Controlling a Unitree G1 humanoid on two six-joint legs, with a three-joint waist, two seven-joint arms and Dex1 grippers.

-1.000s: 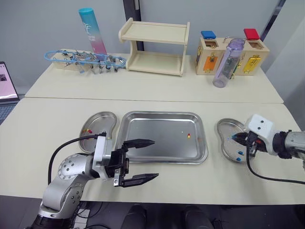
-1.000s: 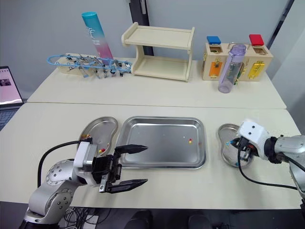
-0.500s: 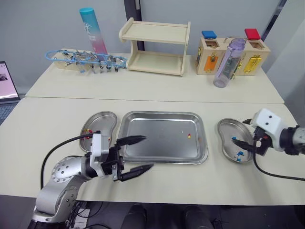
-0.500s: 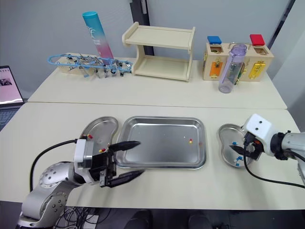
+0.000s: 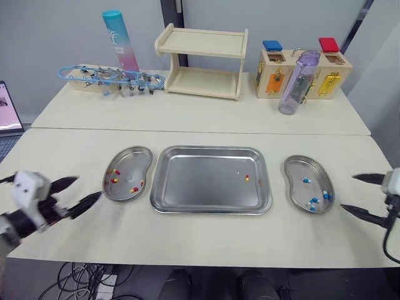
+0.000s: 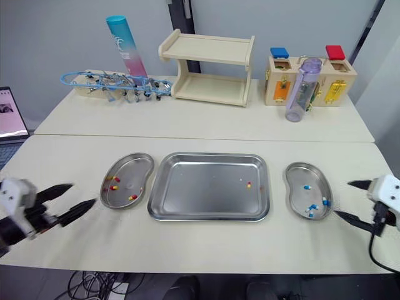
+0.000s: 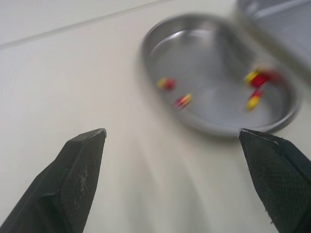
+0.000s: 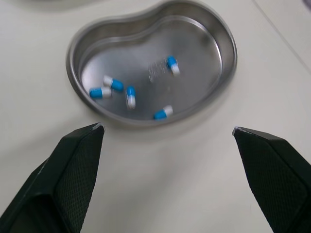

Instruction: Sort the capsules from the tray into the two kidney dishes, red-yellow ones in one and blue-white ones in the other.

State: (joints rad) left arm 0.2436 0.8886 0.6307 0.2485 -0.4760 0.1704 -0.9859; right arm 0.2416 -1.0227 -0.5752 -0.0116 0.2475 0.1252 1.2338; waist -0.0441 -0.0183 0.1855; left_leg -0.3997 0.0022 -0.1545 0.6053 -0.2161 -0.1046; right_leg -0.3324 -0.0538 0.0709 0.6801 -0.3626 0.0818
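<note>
The steel tray [image 5: 200,181] lies mid-table with a red-yellow capsule [image 5: 247,178] near its right end. To its left, a kidney dish [image 5: 128,164] contains several red-yellow capsules [image 7: 183,100]. To its right, the other kidney dish [image 5: 300,169] contains several blue-white capsules [image 8: 130,96]. My left gripper [image 5: 85,187] is open and empty, just left of the left dish. Out past the right dish, my right gripper [image 5: 348,192] also stands open, nothing in it. In the wrist views, each gripper [image 7: 170,132] [image 8: 167,128] faces its own dish [image 7: 214,73] [image 8: 194,39].
On the rear table stand a wooden shelf [image 5: 201,61], a wooden lock box [image 5: 304,74], a clear purple bottle [image 5: 292,82], a blue-pink tube [image 5: 121,40] and a rack of tools [image 5: 109,80]. A laptop [image 5: 7,115] sits at the far left.
My right gripper opened over the right dish and drew back to the right. My left arm pulled away from the tray's front to the left of the left dish.
</note>
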